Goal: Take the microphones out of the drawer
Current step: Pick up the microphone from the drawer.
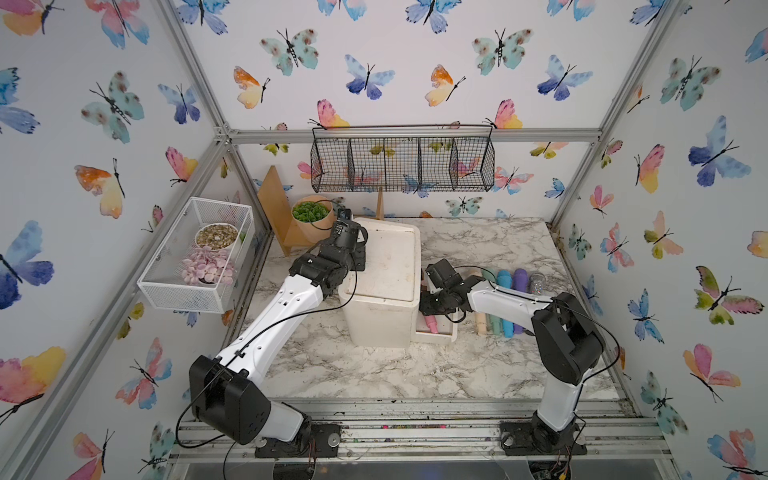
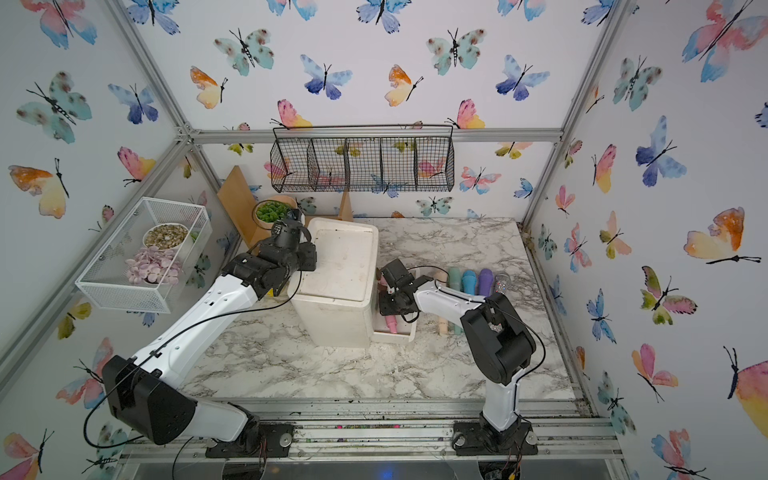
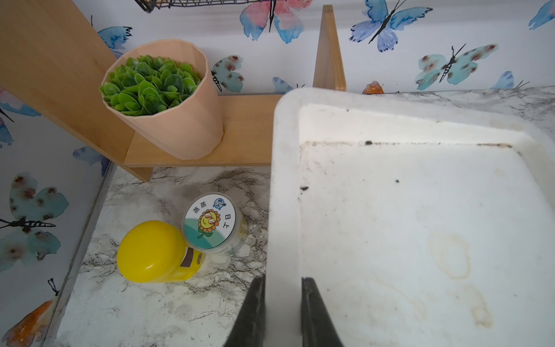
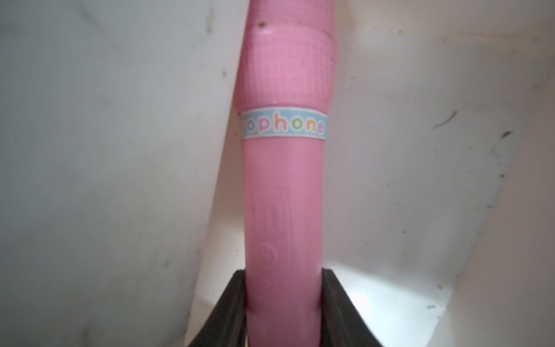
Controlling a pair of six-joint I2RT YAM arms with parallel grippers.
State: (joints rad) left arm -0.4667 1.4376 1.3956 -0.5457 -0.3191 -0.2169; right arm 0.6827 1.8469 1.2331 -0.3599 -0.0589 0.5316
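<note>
The pink microphone [image 4: 283,180], banded by a pale-blue label [image 4: 283,124], lies in the open drawer [image 1: 436,337], pinched by the right gripper [image 4: 283,288] reaching down from a bent arm; the left gripper [image 3: 283,282] clamps the cabinet [image 3: 420,225] rim.

Top views: high front, looking down, share table [image 1: 332,365]. Left wrist near cabinet [image 3: 420,225]; right inside drawer [image 4: 420,150].

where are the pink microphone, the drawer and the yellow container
pink microphone [image 4: 283,186], right wrist view, middle of its handle
drawer [image 1: 436,337], in a top view, near wall
yellow container [image 3: 147,252], left wrist view, its domed cap
</note>
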